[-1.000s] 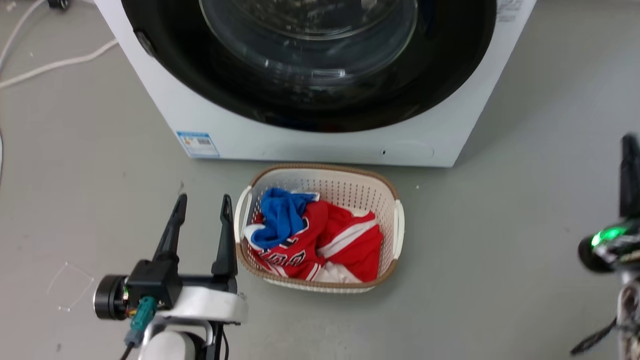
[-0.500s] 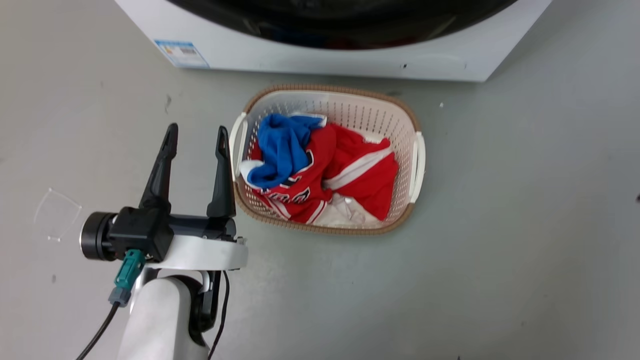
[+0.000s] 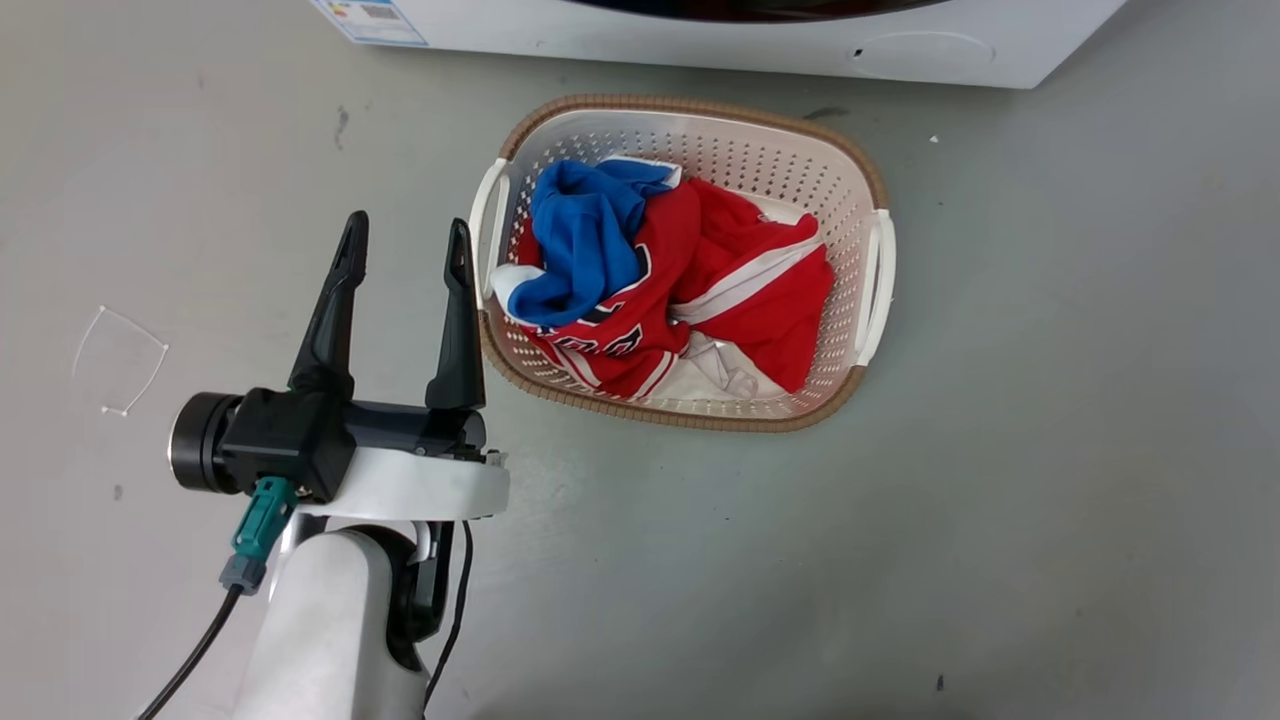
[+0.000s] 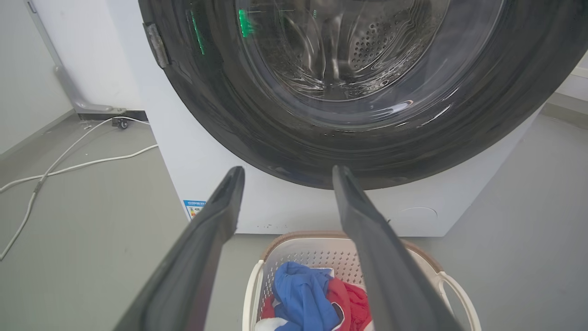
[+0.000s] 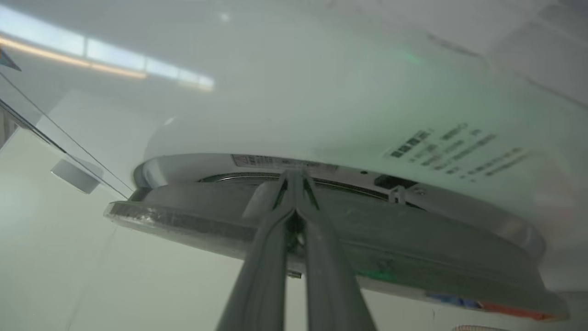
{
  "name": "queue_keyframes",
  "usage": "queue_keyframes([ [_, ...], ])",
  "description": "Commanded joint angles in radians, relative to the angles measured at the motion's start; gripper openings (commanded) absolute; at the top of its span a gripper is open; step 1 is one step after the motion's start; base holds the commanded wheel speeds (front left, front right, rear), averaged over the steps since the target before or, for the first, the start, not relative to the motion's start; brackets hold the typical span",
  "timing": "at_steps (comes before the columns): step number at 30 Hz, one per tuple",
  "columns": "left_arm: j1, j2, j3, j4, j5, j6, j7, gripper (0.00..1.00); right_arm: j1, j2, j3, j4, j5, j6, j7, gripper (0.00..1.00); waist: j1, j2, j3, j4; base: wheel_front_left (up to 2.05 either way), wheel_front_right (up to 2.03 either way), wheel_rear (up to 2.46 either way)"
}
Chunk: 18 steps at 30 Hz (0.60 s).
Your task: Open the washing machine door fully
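Two fingers [image 5: 264,257] pinched, right gripper [image 5: 294,177] — door edge [image 5: 183,220]

The floor [image 3: 1050,450] is smooth matt grey and evenly lit, with a few dark specks and a short dark scuff [image 3: 342,122]. A thin white outline [image 3: 120,360] is marked toward its left side. In the left wrist view a plain white wall [image 4: 78,46] meets the floor, and white cables [image 4: 92,162] trail loosely across it.

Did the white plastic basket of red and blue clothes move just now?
No. The white plastic basket stays right in front of the white washing machine; the camera moved, shifting the whole view.
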Motion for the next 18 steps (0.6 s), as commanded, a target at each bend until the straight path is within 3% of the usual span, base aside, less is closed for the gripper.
queue_keyframes([
  [1, -0.018, -0.002, -0.003, 0.000, -0.007, 0.007, -0.003, 1.00, -0.025, -0.010, 0.019, 0.025, -0.020, 0.000, 0.008, 0.00, -0.0002, 0.0000, 0.007, 0.008, 0.00, 0.00, 0.00],
  [18, -0.016, -0.002, -0.005, 0.015, -0.009, 0.016, -0.003, 1.00, -0.011, 0.018, 0.151, 0.078, -0.115, 0.000, 0.109, 0.00, -0.0002, 0.0000, -0.006, 0.016, 0.00, 0.00, 0.00],
])
